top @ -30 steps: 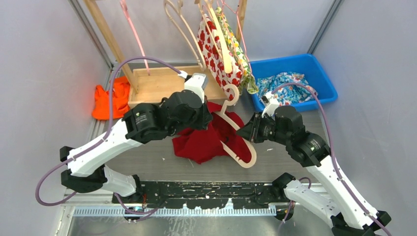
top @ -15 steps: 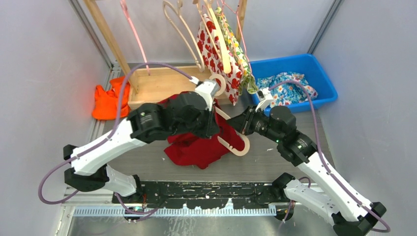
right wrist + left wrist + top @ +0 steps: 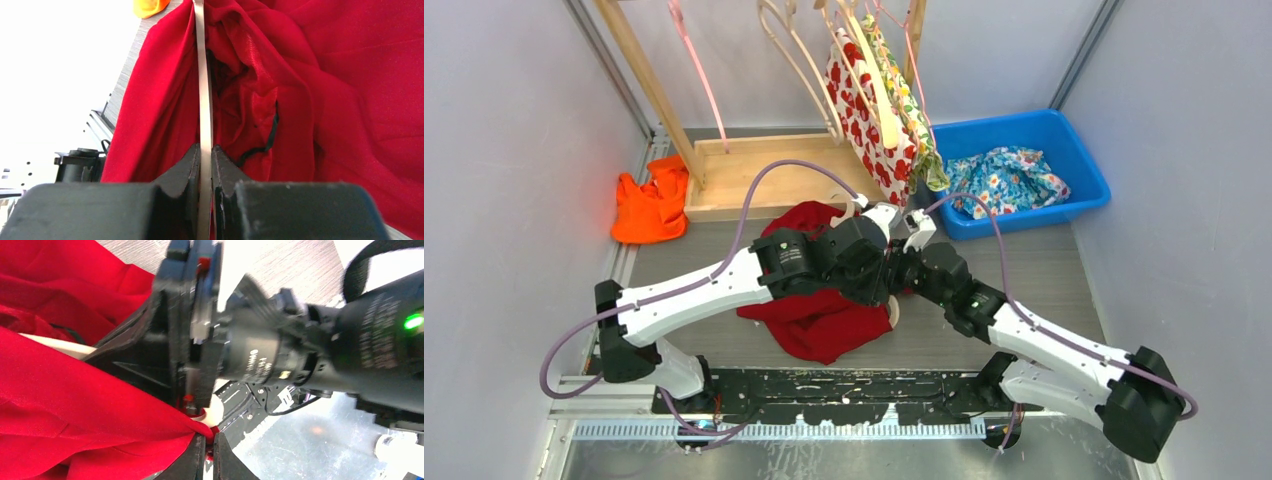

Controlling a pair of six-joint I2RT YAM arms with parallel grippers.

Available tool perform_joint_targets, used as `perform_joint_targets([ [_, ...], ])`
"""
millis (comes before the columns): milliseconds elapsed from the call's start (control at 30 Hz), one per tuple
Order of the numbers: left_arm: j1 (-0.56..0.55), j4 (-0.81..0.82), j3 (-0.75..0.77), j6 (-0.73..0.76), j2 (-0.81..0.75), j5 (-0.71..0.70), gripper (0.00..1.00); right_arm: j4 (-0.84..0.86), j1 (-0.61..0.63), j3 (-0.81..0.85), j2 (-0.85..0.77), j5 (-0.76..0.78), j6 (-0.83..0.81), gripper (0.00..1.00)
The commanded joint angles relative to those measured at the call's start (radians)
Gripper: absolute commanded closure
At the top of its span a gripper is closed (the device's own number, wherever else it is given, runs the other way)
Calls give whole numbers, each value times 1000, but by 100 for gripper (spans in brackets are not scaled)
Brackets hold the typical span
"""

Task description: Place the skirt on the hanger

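- Lying heaped near the middle of the table, the red skirt (image 3: 809, 325) spreads from under both wrists toward 7 o'clock in the top view
- Through its folds runs the hanger (image 3: 202, 90), a thin pale bar seen edge-on in the right wrist view, with red cloth draped on both sides of it
- At the bar's near end the right gripper (image 3: 203, 150) is clamped on it, both fingers pressed flat against its faces
- At the left gripper (image 3: 206, 442) the fingers are together, with a bunched corner of the red fabric pinched at their tips; a short pale stretch of the hanger shows just above them
- Over the skirt's 2 o'clock edge the two arms meet, the right arm's wrist filling most of the left wrist view
- At 12 o'clock stands a wooden rack (image 3: 754, 170), with patterned garments (image 3: 874, 110) hanging from it on hangers
- At 2 o'clock a blue bin (image 3: 1074, 150) holds a floral cloth (image 3: 1009, 180)
- At 10 o'clock an orange cloth (image 3: 652, 205) lies just beside the rack's base
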Motion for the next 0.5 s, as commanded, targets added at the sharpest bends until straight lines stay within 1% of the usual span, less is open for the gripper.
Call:
perform_joint_targets([
  [0,-21,182,32,-20,11,110,100,309,28,-40,70,111,21,99],
  [133,-5,245,-73,-45,5,128,100,382,50,-75,134,101,36,99],
  [167,1,259,-105,-51,-2,131,99,401,59,-86,150,101,41,99],
  [200,7,264,-137,-56,-10,130,96,411,67,-97,162,98,43,99],
  [267,20,269,-204,-66,-38,111,88,422,86,-117,182,99,46,99],
  [300,30,280,-249,-73,-60,105,83,427,93,-129,187,97,51,99],
  [400,66,337,-376,-102,-143,105,72,427,114,-157,195,88,57,99],
  [467,84,357,-429,-109,-188,102,67,428,127,-178,200,85,58,99],
])
